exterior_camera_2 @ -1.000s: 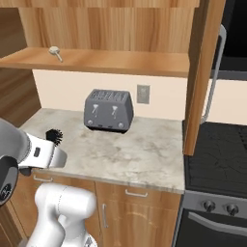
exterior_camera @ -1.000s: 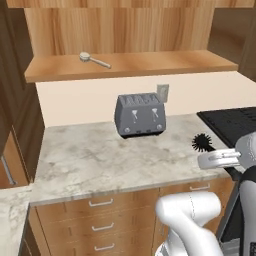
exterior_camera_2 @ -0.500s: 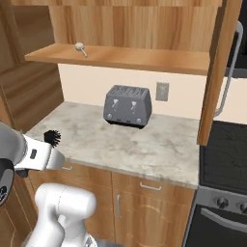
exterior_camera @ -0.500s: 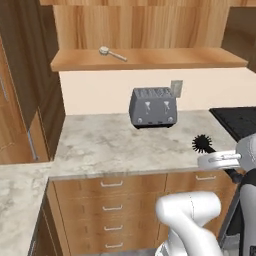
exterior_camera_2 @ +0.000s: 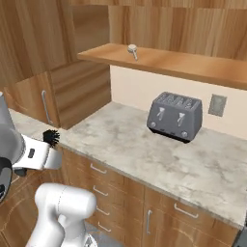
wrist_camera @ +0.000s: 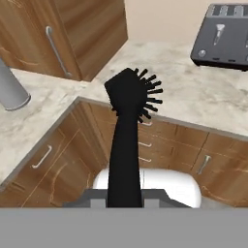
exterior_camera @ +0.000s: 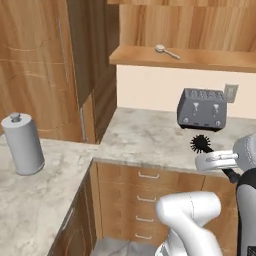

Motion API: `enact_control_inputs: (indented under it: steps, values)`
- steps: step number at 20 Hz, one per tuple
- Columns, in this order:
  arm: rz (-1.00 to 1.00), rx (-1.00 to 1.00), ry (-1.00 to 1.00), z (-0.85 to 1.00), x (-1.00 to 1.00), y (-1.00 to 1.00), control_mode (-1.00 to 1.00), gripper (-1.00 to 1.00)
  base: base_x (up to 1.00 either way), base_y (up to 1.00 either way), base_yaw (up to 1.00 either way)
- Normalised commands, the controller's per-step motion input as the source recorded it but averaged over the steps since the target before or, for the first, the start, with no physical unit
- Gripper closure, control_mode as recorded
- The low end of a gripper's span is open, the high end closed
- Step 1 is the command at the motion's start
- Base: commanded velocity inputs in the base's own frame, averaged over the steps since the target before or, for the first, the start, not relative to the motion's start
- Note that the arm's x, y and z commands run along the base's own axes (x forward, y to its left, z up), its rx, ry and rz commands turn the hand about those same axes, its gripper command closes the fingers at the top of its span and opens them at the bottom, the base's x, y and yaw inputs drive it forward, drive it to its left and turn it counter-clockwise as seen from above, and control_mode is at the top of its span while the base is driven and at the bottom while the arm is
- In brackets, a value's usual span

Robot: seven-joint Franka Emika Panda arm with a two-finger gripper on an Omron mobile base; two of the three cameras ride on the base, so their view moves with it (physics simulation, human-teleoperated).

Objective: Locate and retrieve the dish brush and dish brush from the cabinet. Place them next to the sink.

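Observation:
My gripper (exterior_camera: 209,154) (exterior_camera_2: 47,147) (wrist_camera: 125,199) is shut on the handle of the all-black dish brush (exterior_camera: 201,143) (exterior_camera_2: 50,137) (wrist_camera: 128,116). It holds the brush in the air in front of the counter edge, bristly head pointing up and away from the hand. The pale dish brush (exterior_camera: 161,49) (exterior_camera_2: 131,48) lies on the cabinet's open wooden shelf (exterior_camera: 200,60) (exterior_camera_2: 183,65), above and left of the toaster. The sink is out of view.
A grey toaster (exterior_camera: 202,109) (exterior_camera_2: 174,116) (wrist_camera: 225,36) stands at the back of the marble counter (exterior_camera: 145,137). A grey cylinder (exterior_camera: 22,144) (wrist_camera: 9,89) stands on the counter's left wing. A dark tall cupboard (exterior_camera: 75,55) fills the corner. Drawer fronts (exterior_camera: 145,197) run below.
The whole picture has slid right as the camera moved left: the corner cupboard and grey cylinder have come into view. The black brush stays in my shut gripper.

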Motion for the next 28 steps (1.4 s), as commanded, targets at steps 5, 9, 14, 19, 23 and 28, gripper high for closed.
enact_control_inputs:
  steps: [5,9,14,19,23,28]
  values:
    - [0.0,0.0,0.0,0.0,0.0,0.0,1.0,1.0,-0.06,0.39,0.47]
    - [0.0,0.0,0.0,0.0,0.0,0.0,1.0,1.0,-0.02,0.4,0.45]
    - [0.0,0.0,0.0,0.0,0.0,0.0,1.0,1.0,-0.03,0.45,0.43]
    - [0.0,0.0,0.0,0.0,0.0,0.0,1.0,1.0,-0.14,0.44,0.39]
    - [0.0,0.0,0.0,0.0,0.0,0.0,1.0,1.0,-0.06,0.45,0.37]
    - [0.0,0.0,0.0,0.0,0.0,0.0,1.0,1.0,-0.03,0.36,0.4]
